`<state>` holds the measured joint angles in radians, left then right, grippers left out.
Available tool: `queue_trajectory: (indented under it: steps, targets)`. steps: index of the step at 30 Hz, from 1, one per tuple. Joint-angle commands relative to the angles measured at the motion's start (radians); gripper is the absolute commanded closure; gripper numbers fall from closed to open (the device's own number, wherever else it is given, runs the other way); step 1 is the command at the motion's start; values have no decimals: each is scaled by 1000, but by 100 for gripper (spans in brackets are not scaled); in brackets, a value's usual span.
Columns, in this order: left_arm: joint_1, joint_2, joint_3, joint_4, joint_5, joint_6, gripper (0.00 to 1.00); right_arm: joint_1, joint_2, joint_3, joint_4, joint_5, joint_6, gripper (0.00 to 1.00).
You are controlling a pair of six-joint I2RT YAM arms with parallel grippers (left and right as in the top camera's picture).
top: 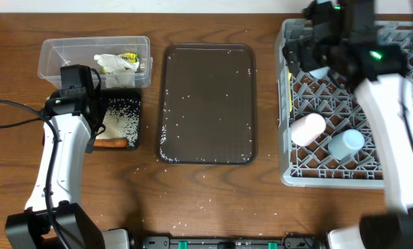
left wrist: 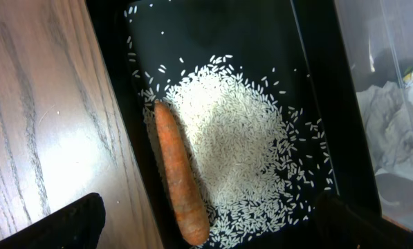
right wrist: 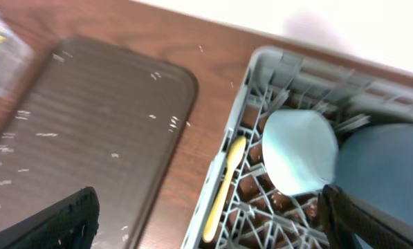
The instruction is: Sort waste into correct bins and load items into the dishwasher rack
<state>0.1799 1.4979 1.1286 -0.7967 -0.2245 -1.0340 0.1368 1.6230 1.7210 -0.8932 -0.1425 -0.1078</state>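
Two tools are in view, both spread wide and holding nothing. The left tool hangs over the shallow black rectangular tray, with its dark fingertips at the lower corners of the wrist view. One long tray rim runs along the bare wooden bench. The opposite rim lies just beside the clear plastic rectangular tub.

In the tub sits crumpled white paper with a yellow-green wrapper. A broad heap of loose white rice grains covers the middle of the black tray. A small orange carrot-like stick lies along the heap's edge, close to the bench-side rim.

The large dark brown serving tray sits between the bins and the large square grey plastic rack. Only narrow strips of bench separate it from either. Stray grains speckle its surface and the open bench in front.

The right tool hovers above the rack's far left corner. Below it, a pale yellow spoon lies inside along the rack's left wall. A white-and-light-blue bowl lies tilted beside the spoon, against a dark blue round plate. Nearer the front of the rack, a pink cup and a light blue cup lie on their sides, near each other. The rack runs past the right edge of the overhead view.
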Motion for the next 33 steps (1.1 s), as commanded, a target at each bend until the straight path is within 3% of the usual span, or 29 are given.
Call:
queue_trajectory:
  steps: [1,19,23,29,33]
  targets:
    - [3,1,20,-3,-23,13,2,8,-89,20,-51,-23,6,1]
    - [3,1,20,-3,-24,13,2,6,-212,20,-156,23,12,1]
    - [3,1,20,-3,-23,13,2,4,-215,19,-145,38,78,1]
    - [3,1,20,-3,-23,13,2,16,-244,-55,-5,56,92,1]
    - [3,1,20,-3,-23,13,2,36,-354,-251,200,156,92,1]
